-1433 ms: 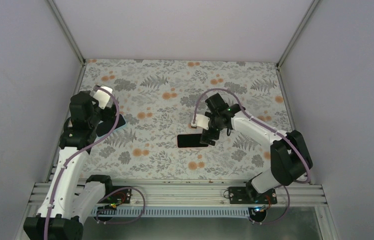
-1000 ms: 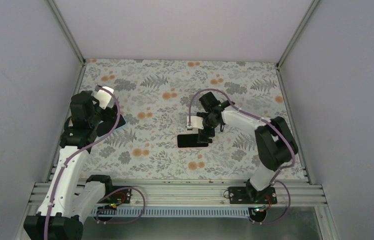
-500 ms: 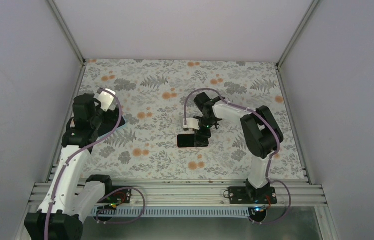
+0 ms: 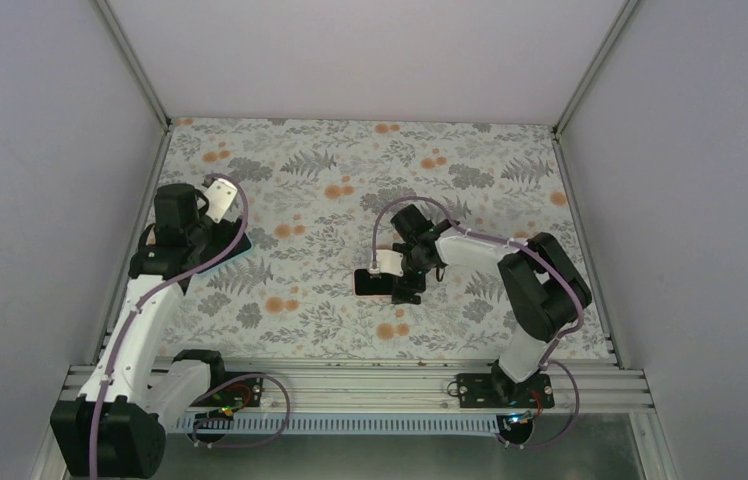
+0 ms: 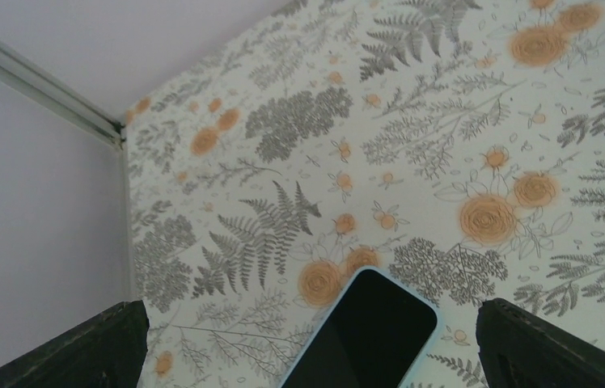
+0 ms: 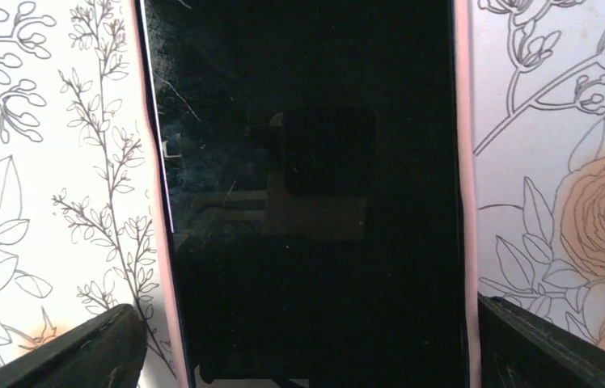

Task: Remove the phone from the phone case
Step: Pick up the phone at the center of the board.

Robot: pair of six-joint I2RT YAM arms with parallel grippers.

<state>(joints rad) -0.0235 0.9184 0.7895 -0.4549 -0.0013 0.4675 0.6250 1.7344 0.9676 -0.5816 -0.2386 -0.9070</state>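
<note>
A dark-screened phone (image 6: 307, 162) lies flat in a pink phone case (image 6: 463, 162) in the middle of the floral cloth, and it also shows in the top view as the phone (image 4: 372, 283). My right gripper (image 6: 307, 339) hangs close over it, open, with one finger (image 6: 89, 347) on each side of the case and not touching it. At the left lies another phone (image 5: 372, 331) in a light blue case (image 5: 433, 311). My left gripper (image 5: 310, 339) is open above its near end, holding nothing.
The floral cloth (image 4: 330, 190) covers the whole table. Grey walls close off the left, back and right, with a metal corner post (image 5: 40, 85) near the left arm. The aluminium base rail (image 4: 350, 385) runs along the near edge.
My right arm has carried its gripper down, from above the pink-cased phone to straddling it. My left gripper has shifted slightly over the blue-cased phone. Both phones have stayed put.
</note>
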